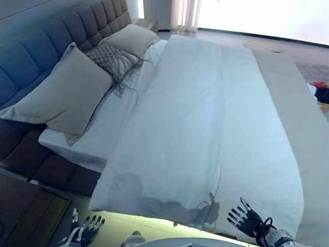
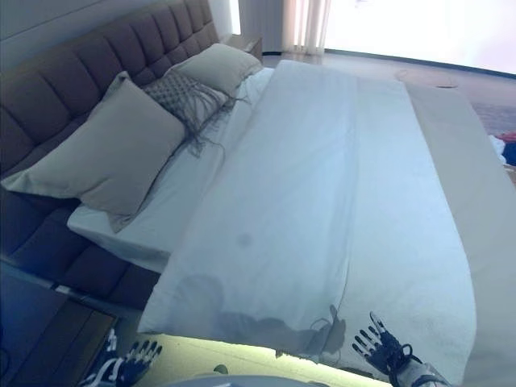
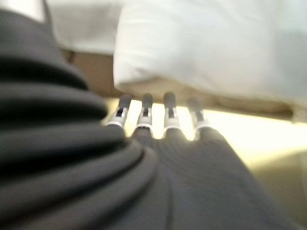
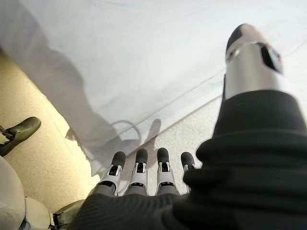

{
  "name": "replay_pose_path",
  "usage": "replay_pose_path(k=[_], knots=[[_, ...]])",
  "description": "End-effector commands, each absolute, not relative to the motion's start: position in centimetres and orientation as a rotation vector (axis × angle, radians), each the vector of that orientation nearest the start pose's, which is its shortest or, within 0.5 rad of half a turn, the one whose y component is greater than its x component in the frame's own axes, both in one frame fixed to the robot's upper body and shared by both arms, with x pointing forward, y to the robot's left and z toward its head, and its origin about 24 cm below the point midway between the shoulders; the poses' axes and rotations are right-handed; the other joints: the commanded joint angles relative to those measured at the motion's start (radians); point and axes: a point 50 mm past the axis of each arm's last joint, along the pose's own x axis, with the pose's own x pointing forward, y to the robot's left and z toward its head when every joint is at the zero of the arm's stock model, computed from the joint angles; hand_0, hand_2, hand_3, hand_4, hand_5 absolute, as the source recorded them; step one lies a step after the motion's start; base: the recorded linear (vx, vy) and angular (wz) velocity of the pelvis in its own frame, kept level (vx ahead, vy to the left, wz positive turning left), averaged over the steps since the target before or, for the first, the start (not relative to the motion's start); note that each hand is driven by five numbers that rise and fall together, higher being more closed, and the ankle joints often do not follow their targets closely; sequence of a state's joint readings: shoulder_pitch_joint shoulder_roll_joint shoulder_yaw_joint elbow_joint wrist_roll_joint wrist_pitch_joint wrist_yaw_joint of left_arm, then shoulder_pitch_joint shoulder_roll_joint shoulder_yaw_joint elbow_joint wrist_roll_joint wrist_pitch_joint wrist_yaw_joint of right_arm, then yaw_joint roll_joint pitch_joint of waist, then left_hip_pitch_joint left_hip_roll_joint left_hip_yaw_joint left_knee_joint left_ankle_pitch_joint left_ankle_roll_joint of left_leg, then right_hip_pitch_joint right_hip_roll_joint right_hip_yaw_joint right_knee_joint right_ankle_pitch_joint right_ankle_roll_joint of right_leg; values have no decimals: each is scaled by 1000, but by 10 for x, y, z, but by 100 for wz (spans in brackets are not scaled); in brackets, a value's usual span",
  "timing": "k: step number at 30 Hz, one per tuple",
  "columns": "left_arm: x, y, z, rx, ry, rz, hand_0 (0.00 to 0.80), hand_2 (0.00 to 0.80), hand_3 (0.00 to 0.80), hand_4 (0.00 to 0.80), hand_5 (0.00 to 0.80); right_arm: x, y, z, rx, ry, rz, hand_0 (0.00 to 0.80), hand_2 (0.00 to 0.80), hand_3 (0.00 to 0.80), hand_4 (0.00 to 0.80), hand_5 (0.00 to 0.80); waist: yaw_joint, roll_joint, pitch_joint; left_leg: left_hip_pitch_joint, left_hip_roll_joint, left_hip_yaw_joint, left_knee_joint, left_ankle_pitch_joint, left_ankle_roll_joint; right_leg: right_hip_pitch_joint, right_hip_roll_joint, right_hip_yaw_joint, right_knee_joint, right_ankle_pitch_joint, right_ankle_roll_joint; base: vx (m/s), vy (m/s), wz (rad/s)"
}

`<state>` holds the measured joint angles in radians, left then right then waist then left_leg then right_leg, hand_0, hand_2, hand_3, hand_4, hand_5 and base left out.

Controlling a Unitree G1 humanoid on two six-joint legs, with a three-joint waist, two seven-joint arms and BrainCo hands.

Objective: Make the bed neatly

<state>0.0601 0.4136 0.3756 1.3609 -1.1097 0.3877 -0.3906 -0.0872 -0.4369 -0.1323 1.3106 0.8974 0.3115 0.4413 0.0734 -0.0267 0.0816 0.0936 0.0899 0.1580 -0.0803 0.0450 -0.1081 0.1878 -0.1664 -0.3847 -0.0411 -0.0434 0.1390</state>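
A white duvet (image 1: 205, 128) lies spread over the bed, its near edge hanging over the bed's side. A beige blanket (image 1: 298, 128) lies beside it on the right. Two grey pillows (image 1: 64, 95) and a fringed patterned cushion (image 1: 110, 59) lean against the tufted grey headboard (image 1: 46, 36). My right hand (image 1: 245, 218) is open with straight fingers just above the duvet's near edge; it also shows in the right wrist view (image 4: 139, 167). My left hand (image 1: 87, 229) is open, low beside the bed, below the duvet's near corner (image 3: 158, 57).
A dark bedside table (image 1: 31, 211) stands at the lower left beside the headboard. A round rug (image 1: 264, 46) lies on the floor past the bed. Red and dark items (image 1: 321, 90) lie at the right edge. A window with curtains (image 1: 187, 13) is at the far end.
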Motion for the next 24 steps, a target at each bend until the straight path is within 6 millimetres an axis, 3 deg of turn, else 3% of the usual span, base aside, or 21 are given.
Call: replay_pose_path(k=[1, 5, 9, 12, 15, 17, 20, 24], knots=[[43, 291, -140, -1278, 877, 698, 0, 0, 0, 0, 0, 125, -290, -127, 923, 921, -403, 0, 0, 0, 0, 0, 41, 20, 14, 22, -55, 12, -7, -80, 50, -42, 32, 18, 43, 3, -18, -1, -27, 7], [59, 289, -137, -1289, 809, 607, 0, 0, 0, 0, 0, 126, -283, -130, 920, 936, -381, 0, 0, 0, 0, 0, 40, 25, 20, 25, -52, 16, -6, -76, 51, -50, 33, 19, 64, -9, -24, -22, -55, 7], [94, 279, -129, -1341, 642, 417, 0, 0, 0, 0, 0, 128, -279, -131, 898, 969, -365, 0, 0, 0, 0, 0, 35, 28, 31, 25, -51, 25, 45, -94, 47, -45, 41, 33, 59, -17, -40, -16, -56, 4], [121, 260, -119, -1373, 491, 195, 0, 0, 0, 0, 0, 133, -281, -129, 870, 971, -382, 0, 0, 0, 0, 0, 48, 30, 53, -27, -41, -36, 149, -110, 25, -39, 43, 64, 62, -16, -53, -25, 28, 20], [152, 242, -101, -1377, 357, -63, 0, 0, 0, 0, 0, 139, -284, -126, 867, 947, -398, 0, 0, 0, 0, 0, 51, 45, 62, -23, 13, -64, 72, -50, -1, -44, 44, 64, 80, -32, -58, -27, 134, 0], [174, 231, -86, -1336, 297, -253, 0, 0, 0, 0, 0, 135, -281, -128, 880, 942, -404, 0, 0, 0, 0, 0, 42, 47, 65, -19, 21, -53, 49, -39, -2, -50, 29, 51, 94, -34, -50, 5, 113, -1], [205, 224, -62, -1286, 224, -403, 0, 0, 0, 0, 0, 129, -279, -131, 874, 961, -406, 0, 0, 0, 0, 0, 19, 47, 68, -10, 21, -38, 38, -41, -2, -65, 6, 47, 111, -26, -35, 10, 113, 0], [238, 216, -37, -1246, 161, -483, 0, 0, 0, 0, 0, 125, -275, -133, 846, 1005, -370, 0, 0, 0, 0, 0, -13, 44, 67, 4, 19, 3, 64, -64, 5, -71, -8, 61, 122, -24, -24, 77, 104, -5]])
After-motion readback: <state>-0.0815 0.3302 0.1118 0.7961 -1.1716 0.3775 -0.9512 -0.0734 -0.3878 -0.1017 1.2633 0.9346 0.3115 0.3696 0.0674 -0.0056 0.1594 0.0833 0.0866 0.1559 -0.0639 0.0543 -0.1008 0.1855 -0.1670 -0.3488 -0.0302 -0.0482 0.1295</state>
